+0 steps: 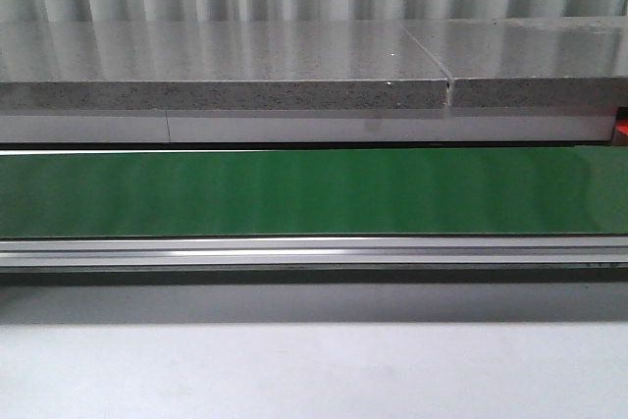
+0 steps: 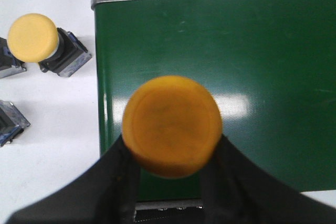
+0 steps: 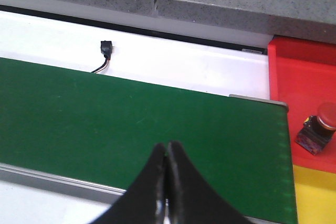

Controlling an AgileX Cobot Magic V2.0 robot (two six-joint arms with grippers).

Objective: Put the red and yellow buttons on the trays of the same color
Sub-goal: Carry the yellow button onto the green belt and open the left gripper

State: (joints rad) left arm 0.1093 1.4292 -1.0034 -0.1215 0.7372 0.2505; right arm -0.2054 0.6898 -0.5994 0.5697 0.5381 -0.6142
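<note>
Left wrist view: the left gripper (image 2: 170, 153) is clamped on a yellow button (image 2: 172, 125), its dark fingers (image 2: 118, 182) pressing the round cap from both sides, above the end of the green belt (image 2: 262, 51). At ten o'clock from the held cap, on the white table (image 2: 47, 129), a second yellow button (image 2: 33, 36) stands on its black, blocky switch body, and the corner of another switch body (image 2: 9, 121) shows at nine o'clock; its cap colour cannot be told.

In the right wrist view the right gripper (image 3: 167, 174) holds nothing, its two fingers pinched together over the belt. At three o'clock a red button (image 3: 317, 131) already sits on the red tray (image 3: 294, 77), and a strip of the yellow tray (image 3: 315, 195) shows at four o'clock, bare where visible.

So I judge one red button sorted, one yellow in hand and at least one more waiting. The front view shows the belt, a speckled stone-like slab (image 1: 245, 71) and an aluminium rail (image 1: 294, 252).

The caps are smooth, matte domes; the belt is glossy and faintly scuffed; the trays look like flat plastic.
</note>
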